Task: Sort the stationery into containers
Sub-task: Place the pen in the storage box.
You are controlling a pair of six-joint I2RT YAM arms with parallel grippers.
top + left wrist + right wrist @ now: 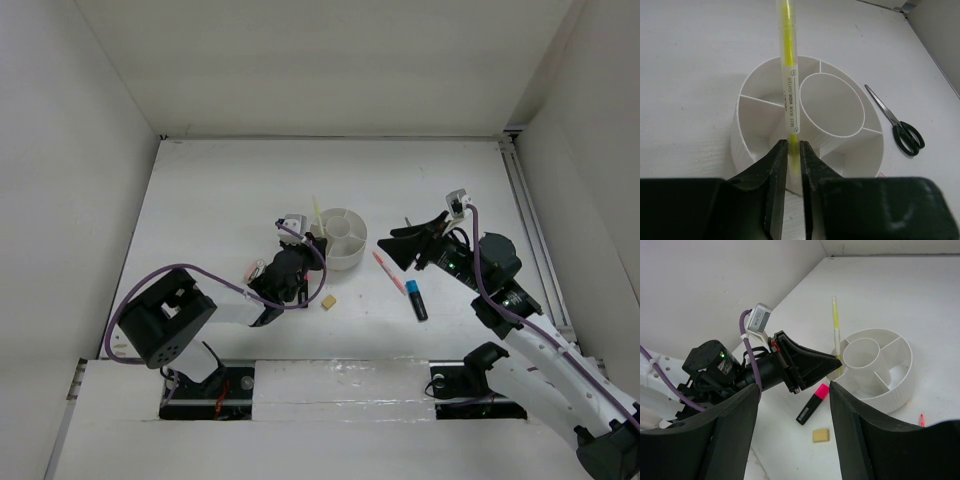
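My left gripper is shut on the lower end of a thin yellow pen. The pen stands nearly upright at the near rim of the round white organizer, and I cannot tell whether its tip is inside a compartment. From above, the left gripper sits at the organizer's left side with the pen rising beside it. My right gripper hangs open and empty to the organizer's right. Between its fingers the right wrist view shows the pink-capped marker, the tan eraser and the organizer.
Black-handled scissors lie right of the organizer. A thin pink pen and a blue-capped marker lie on the table under the right arm. The eraser sits by the left arm's wrist. White walls close in three sides.
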